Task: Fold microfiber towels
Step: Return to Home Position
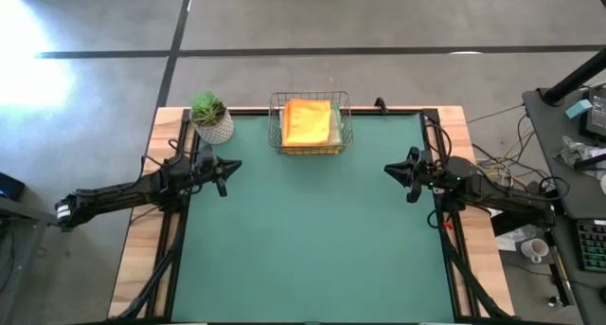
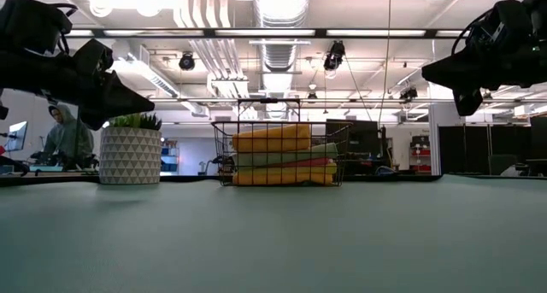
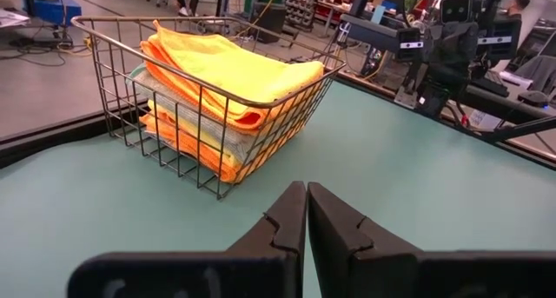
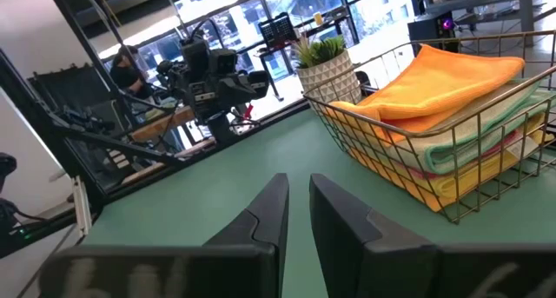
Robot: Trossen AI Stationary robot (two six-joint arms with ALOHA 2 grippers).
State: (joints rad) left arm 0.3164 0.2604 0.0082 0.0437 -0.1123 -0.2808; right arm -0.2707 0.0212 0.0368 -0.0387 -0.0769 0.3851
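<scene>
Microfiber towels (image 1: 308, 122): lie folded in one neat pile inside the wire basket (image 1: 276, 126). Basket: sits at the far edge of the bench (image 1: 312, 240), in the middle. On top of the pile, an orange towel (image 2: 272, 138). Right under it, a pale green towel (image 2: 282, 157). More folded ones below, down to the basket's floor.

Little potted plant (image 1: 210, 117): stands just beside the basket, on its left.

Left pincer (image 1: 227, 171): hangs in the air over the left side of the bench, near the plant and apart from the basket. Pinched tight, fingers (image 3: 291, 213) side by side, holding nothing.

Right pincer (image 1: 400, 173): hangs over the right side of the bench and points across at the left one. Narrow, with a thin gap between the fingers (image 4: 274, 202), holding nothing.

Far off in the room behind the bench: a person (image 2: 67, 135) in a hood.
</scene>
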